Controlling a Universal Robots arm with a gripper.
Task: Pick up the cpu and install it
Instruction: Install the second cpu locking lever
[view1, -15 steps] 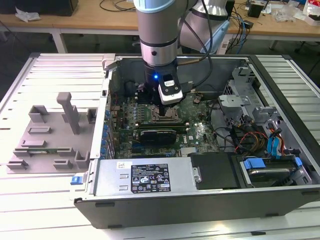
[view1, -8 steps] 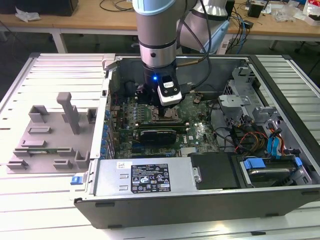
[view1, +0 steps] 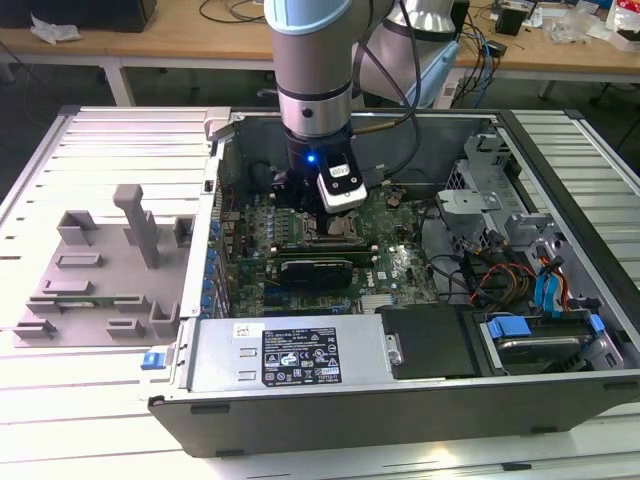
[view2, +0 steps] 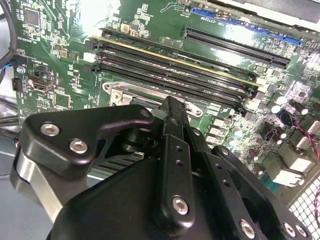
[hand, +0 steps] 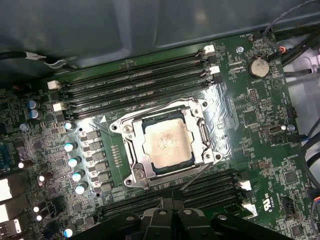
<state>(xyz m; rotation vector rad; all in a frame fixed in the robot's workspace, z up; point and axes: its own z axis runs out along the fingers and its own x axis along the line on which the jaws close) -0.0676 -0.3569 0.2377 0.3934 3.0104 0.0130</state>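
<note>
The cpu (hand: 167, 145) is a silvery square chip lying flat in the socket on the green motherboard (hand: 260, 130), with the socket's metal frame (hand: 131, 150) around its edges. My gripper (hand: 172, 202) hangs just above the board beside the socket, apart from the cpu. In the exterior view the gripper (view1: 318, 205) is down inside the open computer case, over the socket area (view1: 330, 228). The second wrist view has the gripper's black body (view2: 170, 165) in front, covering most of the socket frame (view2: 150, 95).
Memory slots (hand: 135, 80) run along both sides of the socket. A grey plastic tray (view1: 90, 270) with upright blocks lies at the exterior view's left. The case walls (view1: 215, 190), a power supply (view1: 290, 350), drive bays (view1: 530, 340) and loose cables (view1: 480, 270) ring the board.
</note>
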